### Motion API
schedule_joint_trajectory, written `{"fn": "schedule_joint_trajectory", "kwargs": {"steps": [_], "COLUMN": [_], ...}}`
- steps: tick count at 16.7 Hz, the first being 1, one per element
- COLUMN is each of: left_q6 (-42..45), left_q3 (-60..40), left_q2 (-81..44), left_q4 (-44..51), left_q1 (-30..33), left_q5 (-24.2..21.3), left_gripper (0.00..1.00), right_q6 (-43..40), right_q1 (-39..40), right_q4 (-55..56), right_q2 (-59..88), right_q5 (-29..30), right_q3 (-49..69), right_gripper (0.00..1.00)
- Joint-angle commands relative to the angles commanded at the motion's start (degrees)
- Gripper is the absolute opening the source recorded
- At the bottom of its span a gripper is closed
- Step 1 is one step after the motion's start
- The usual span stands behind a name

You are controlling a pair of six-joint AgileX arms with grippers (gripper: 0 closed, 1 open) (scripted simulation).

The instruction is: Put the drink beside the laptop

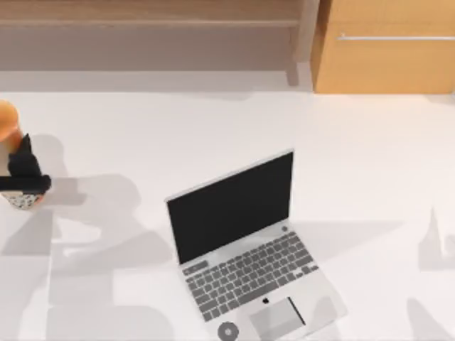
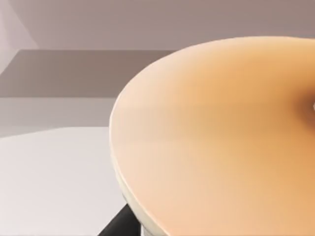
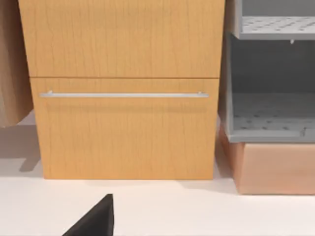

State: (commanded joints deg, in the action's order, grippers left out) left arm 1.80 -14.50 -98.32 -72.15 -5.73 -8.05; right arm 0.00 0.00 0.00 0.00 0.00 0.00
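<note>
The drink (image 1: 20, 199) stands at the table's far left edge: an orange domed top (image 1: 6, 121) and a speckled base. My left gripper (image 1: 25, 174) is shut on the cup's middle, its black fingers on either side. In the left wrist view the orange dome (image 2: 216, 142) sits very close, with a black finger (image 2: 115, 225) below it. The laptop (image 1: 249, 273) lies open near the table's middle front, black screen facing forward, well to the right of the cup. A black part of my right gripper (image 3: 96, 219) points toward the cabinet.
A wooden cabinet (image 1: 387, 50) with a metal drawer handle (image 3: 123, 94) stands at the back right, with grey perforated shelves (image 3: 268, 118) beside it. A low wooden shelf (image 1: 142, 21) runs along the back left. White tabletop (image 1: 106, 234) lies between cup and laptop.
</note>
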Motion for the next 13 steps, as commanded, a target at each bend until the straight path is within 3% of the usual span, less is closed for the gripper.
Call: {"fn": "schedule_joint_trajectory", "kwargs": {"steps": [13], "left_q6": [0.2], "left_q3": [-0.2], "left_q2": [3.2], "left_q4": [3.7], "left_q1": [0.0], "left_q5": [0.1], "left_gripper": [0.0], "right_q6": [0.0], "right_q1": [0.0], "right_q4": [0.0], "right_q2": [0.0], "right_q5": [0.0], "right_q3": [0.0], "right_gripper": [1.0]}}
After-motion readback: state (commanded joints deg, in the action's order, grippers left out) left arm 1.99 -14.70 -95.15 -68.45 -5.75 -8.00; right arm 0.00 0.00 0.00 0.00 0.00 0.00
